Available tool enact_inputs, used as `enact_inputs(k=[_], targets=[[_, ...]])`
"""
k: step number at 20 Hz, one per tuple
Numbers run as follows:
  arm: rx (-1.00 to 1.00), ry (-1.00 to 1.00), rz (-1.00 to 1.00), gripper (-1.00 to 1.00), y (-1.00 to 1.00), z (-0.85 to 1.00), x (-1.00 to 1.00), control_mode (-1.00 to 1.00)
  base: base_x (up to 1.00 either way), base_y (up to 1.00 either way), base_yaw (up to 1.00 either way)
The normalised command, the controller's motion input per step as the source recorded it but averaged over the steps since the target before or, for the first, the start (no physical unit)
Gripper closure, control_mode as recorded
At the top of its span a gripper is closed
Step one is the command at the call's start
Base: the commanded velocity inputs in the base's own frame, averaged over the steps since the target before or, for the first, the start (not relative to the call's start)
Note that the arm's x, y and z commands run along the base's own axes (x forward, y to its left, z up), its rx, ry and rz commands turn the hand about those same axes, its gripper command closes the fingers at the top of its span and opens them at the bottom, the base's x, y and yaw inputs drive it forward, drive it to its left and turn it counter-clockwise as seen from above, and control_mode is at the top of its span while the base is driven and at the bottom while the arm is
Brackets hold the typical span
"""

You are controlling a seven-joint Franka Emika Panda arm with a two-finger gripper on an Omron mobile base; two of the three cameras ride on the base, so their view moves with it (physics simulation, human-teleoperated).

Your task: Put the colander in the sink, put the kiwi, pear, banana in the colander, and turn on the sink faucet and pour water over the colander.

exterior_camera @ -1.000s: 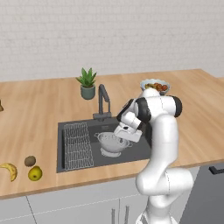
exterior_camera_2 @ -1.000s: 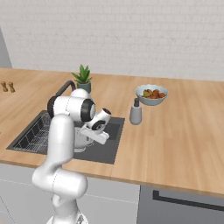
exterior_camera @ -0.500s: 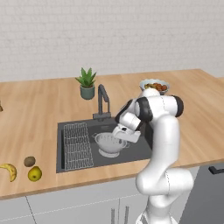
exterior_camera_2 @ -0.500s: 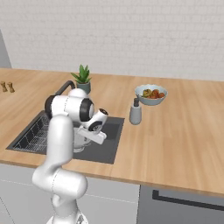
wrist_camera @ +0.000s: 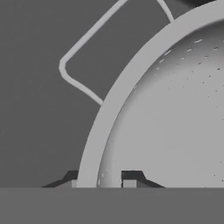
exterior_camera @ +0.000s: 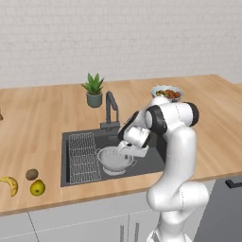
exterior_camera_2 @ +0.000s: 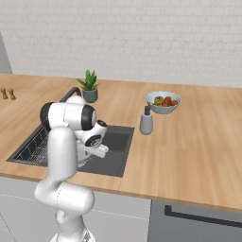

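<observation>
The pale perforated colander (exterior_camera: 112, 159) sits low in the dark sink (exterior_camera: 147, 163), beside the wire rack (exterior_camera: 84, 152). My gripper (exterior_camera: 127, 152) is at its right rim. In the hand view the gripper (wrist_camera: 100, 181) is shut on the colander rim (wrist_camera: 103, 127), with one fingertip (wrist_camera: 71, 181) outside it and the other inside. A thin loop handle (wrist_camera: 72, 76) sticks out from the rim. The faucet (exterior_camera: 111, 110) stands behind the sink with no water running. On the counter at the left lie the kiwi (exterior_camera: 31, 174), the pear (exterior_camera: 38, 187) and the banana (exterior_camera: 9, 184).
A potted plant (exterior_camera: 94, 90) stands behind the faucet. A bowl of mixed fruit (exterior_camera_2: 163, 101) and a grey soap dispenser (exterior_camera_2: 146, 122) sit to the right of the sink. Two small shakers (exterior_camera_2: 7, 93) stand far left.
The jaws are still closed on the colander rim. The hand and colander have shifted slightly left and down in the sink.
</observation>
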Motion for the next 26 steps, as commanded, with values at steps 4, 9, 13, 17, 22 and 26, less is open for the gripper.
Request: enact_inputs(k=[4,9,13,17,22,26], targets=[[-0.14,-0.02,0.00,1.00,0.01,-0.03,0.06,-1.00,0.00,0.00,0.00],[-0.09,-0.04,0.00,-1.00,0.00,0.01,0.04,-1.00,0.00,0.00,0.00],[0.00,-0.04,0.00,-1.00,0.00,0.25,0.00,-1.00,0.00,0.00,0.00],[0.01,-0.03,-0.03,-1.00,-0.14,0.46,-0.06,-1.00,0.00,0.00,0.00],[0.02,-0.03,-0.06,-1.00,-0.21,0.57,-0.24,-1.00,0.00,0.00,0.00],[0.00,0.00,-0.25,-1.00,-0.21,0.53,-0.38,-1.00,0.00,0.00,0.00]])
